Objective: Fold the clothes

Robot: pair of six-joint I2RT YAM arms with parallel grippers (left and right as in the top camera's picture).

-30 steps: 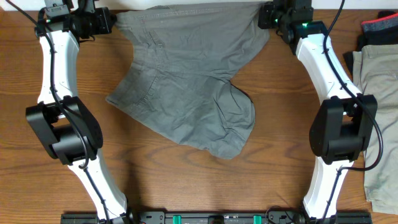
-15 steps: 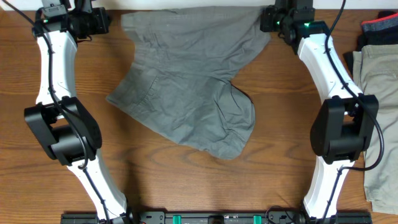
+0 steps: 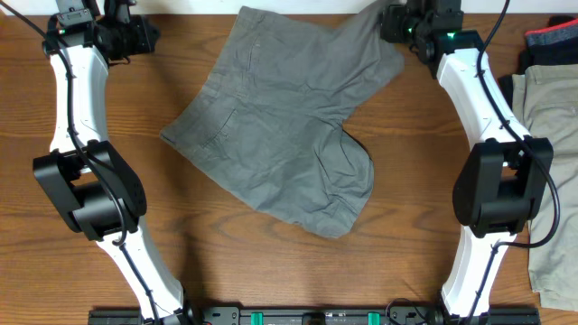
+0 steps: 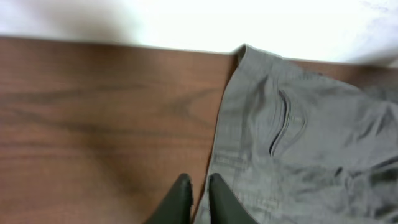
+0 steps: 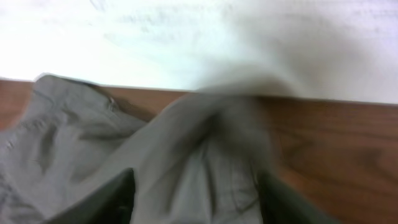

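The left end effector [image 4: 199,182] has its two dark fingers drawn almost together. Only a slit shows between them, with no cloth in it. The mid-grey cotton shorts with pockets [image 3: 280,135] begin just beside its right finger, and their waistband corner lies a little ahead of it. The right end effector [image 5: 194,180] stands with jaws wide apart and a raised fold of the same shorts between them. I judge the fold is not pinched, though blur leaves that uncertain. The shorts lie on the brown wooden counter [image 3: 271,280] between the two end effectors and nearer the robot than either, skewed, with one leg rumpled and curled over.

Folding looks to be at its very start: the shorts are laid out but neither flat nor square, and no fold has been made. The pale khaki-green long trousers [image 3: 553,135] lie well off to the outer side of the right end effector, not yet folded.

The frame edge cuts those trousers off, and a dark garment with a red band [image 3: 551,41] beside them shows only in part. From overhead, both sets of fingertips sit at the top edge and are hard to make out.
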